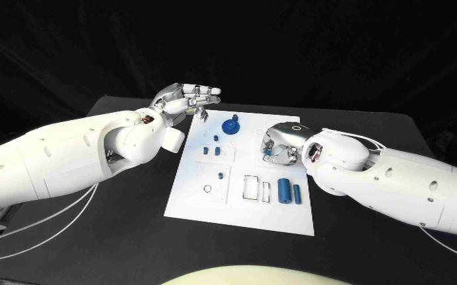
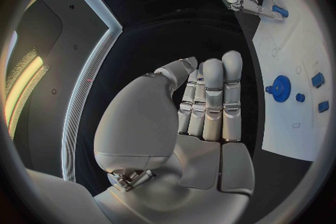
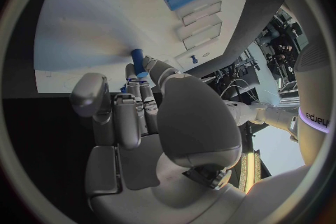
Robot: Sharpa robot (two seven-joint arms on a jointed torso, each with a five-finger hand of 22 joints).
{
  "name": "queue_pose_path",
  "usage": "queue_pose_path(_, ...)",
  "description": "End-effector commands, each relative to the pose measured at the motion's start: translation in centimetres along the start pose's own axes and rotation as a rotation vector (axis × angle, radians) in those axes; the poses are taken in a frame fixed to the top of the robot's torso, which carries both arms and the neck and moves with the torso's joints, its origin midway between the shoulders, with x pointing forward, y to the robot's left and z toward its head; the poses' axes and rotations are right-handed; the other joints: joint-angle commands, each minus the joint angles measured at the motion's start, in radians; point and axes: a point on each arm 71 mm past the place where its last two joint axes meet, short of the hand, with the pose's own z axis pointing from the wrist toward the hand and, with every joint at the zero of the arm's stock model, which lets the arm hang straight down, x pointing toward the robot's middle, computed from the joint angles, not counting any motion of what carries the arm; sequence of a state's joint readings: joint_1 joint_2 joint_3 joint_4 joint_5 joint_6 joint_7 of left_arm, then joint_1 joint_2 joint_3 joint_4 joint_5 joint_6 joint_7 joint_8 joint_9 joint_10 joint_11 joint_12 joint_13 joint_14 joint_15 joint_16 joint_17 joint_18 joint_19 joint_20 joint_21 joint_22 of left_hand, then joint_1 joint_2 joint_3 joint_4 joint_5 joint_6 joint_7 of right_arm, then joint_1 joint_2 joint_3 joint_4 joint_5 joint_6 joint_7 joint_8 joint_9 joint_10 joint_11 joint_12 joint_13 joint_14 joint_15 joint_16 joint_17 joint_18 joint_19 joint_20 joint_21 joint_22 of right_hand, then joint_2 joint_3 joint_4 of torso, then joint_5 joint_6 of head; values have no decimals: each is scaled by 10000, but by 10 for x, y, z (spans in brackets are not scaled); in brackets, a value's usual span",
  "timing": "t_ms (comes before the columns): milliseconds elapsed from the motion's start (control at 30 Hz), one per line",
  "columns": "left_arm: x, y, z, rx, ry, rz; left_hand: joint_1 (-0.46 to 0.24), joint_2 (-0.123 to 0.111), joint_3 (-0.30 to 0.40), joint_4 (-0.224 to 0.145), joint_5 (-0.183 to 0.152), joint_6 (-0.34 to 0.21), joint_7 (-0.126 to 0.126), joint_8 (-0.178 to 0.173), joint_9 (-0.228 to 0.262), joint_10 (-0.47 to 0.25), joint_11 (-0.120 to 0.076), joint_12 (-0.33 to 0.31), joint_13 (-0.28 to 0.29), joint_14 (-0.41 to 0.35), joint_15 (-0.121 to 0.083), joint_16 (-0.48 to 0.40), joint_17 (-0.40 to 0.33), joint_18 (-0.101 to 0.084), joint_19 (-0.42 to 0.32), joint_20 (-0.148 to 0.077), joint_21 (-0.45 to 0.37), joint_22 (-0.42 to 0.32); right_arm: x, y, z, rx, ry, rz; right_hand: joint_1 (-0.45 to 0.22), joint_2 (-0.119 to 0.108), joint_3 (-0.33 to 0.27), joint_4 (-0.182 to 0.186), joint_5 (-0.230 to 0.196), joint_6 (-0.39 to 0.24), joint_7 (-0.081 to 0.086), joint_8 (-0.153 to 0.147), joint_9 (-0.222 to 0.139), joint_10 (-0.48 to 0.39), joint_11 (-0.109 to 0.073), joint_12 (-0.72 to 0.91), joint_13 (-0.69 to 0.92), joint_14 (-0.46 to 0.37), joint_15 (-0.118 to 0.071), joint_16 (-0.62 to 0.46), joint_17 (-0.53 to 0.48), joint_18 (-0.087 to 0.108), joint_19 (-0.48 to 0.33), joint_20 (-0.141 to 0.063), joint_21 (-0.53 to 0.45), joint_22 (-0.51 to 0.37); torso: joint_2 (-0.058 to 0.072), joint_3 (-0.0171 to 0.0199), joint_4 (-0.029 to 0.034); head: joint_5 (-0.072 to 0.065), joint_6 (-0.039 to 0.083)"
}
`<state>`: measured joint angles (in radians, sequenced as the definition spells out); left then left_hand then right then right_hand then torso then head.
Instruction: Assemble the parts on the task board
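- Your board lies flat mid-counter, long side running away from the robot.
- Nearest row on the board: an oval outline at its left, a rectangular slot beside it, then two blue cylinders lying side by side, the thinner one on the right.
- One step farther, a small blue peg stands above the oval outline.
- Right hand sits low over the board's right half, past the cylinders. Its fingers are curled together, tips at a small blue part on the white surface. In the left wrist view you see the same blue part at those fingertips. Read it as pinched; whether the part is lifted off the board you cannot tell.
- Mid-board, left of the right hand: a few small blue pieces lying close together.
- Farther on, the blue gear lies near the board's far left; in the left wrist view it is flat on the white plate.
- Left hand hovers at the board's far left corner, just beside the gear and apart from it. Its fingers are straight and held side by side, thumb bent toward them, nothing held.
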<state>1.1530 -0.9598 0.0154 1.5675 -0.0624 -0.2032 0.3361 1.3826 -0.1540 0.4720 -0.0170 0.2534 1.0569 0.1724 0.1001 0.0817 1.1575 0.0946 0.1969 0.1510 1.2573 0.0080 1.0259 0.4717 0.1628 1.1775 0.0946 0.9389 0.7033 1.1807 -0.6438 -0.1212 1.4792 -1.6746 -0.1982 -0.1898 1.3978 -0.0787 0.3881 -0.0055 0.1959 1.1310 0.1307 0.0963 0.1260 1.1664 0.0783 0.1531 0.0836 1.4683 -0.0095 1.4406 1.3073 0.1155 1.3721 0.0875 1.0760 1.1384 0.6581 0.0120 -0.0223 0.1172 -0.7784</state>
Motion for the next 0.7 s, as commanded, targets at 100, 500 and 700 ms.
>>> queue_pose_path(100, 2, 0, 1, -19, 158, -98, 4, 98, -16, -24, 16, -32, 23, -37, -15, -43, 5, 58, 9, -70, 18, -35, -9, 112, -53, 10, -32, -9, 2, 0, -2, 142, -24, -350, 245, 108, 141, -113, -47, 207, -35, 85, 58, 536, -196, 122, 129, 616, -108, 83, 529, -129, 88, -56, 148, 137, 1, 2, -9, 24, -3)
queue_pose_path(500, 2, 1, 2, -26, 132, -90, 0, 110, -18, -21, 16, -35, 25, -37, -16, -47, 7, 60, 10, -73, 19, -37, -17, 114, -58, 10, -45, -23, -23, 17, -18, -432, -1174, 120, 310, 84, 172, -215, -46, 289, -48, 95, 96, 737, -244, 140, 201, 630, -150, 126, 597, -181, 183, -97, 410, 387, -24, -12, -12, 33, 26)
queue_pose_path(700, 4, 1, 3, -22, 164, -102, 0, 110, -18, -21, 16, -35, 25, -37, -16, -47, 7, 60, 10, -73, 19, -37, -17, 114, -58, 10, -45, -23, -38, 35, -25, -970, -1680, 304, 342, 78, 189, -252, -21, 304, -40, 93, 104, 760, -243, 126, 215, 638, -154, 149, 635, -193, 202, -106, 465, 441, -17, -11, -8, 65, 29)
